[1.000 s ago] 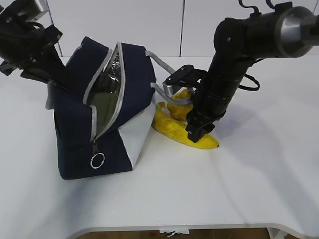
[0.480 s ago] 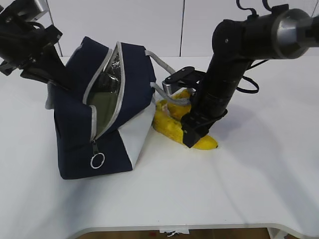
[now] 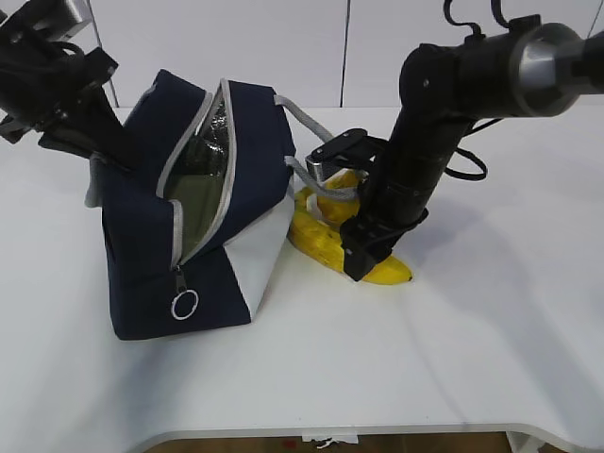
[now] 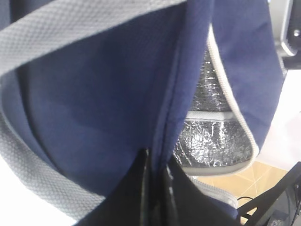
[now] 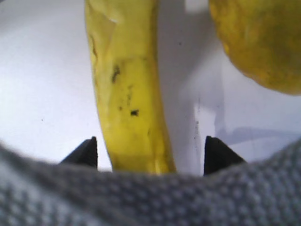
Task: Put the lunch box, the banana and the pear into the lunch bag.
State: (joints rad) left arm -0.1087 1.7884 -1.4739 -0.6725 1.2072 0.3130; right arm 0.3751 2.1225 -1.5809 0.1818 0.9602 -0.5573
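Observation:
The navy lunch bag (image 3: 142, 236) leans tilted on the white table, its zipper open onto silver lining (image 4: 211, 136). Inside the opening, the lunch box's green lid (image 3: 193, 203) shows dimly. My left gripper (image 3: 106, 149) is shut on the bag's fabric rim (image 4: 157, 165) at the upper left and holds it up. The banana (image 3: 318, 241) lies just right of the bag, with the pear (image 3: 347, 179) behind it. My right gripper (image 3: 363, 253) is down over the banana (image 5: 127, 94), open, one fingertip (image 5: 87, 153) on each side. The pear (image 5: 263, 42) sits close to the bag.
A grey webbing handle (image 3: 302, 118) of the bag drapes over the fruit and lies across the right wrist camera (image 5: 141, 197). The zipper's ring pull (image 3: 184, 304) hangs at the bag's front. The table's front edge (image 3: 330, 429) runs close below.
My right gripper's jaws have spread wider and it has shifted a little left and down along the banana. The left gripper and the bag have stayed put.

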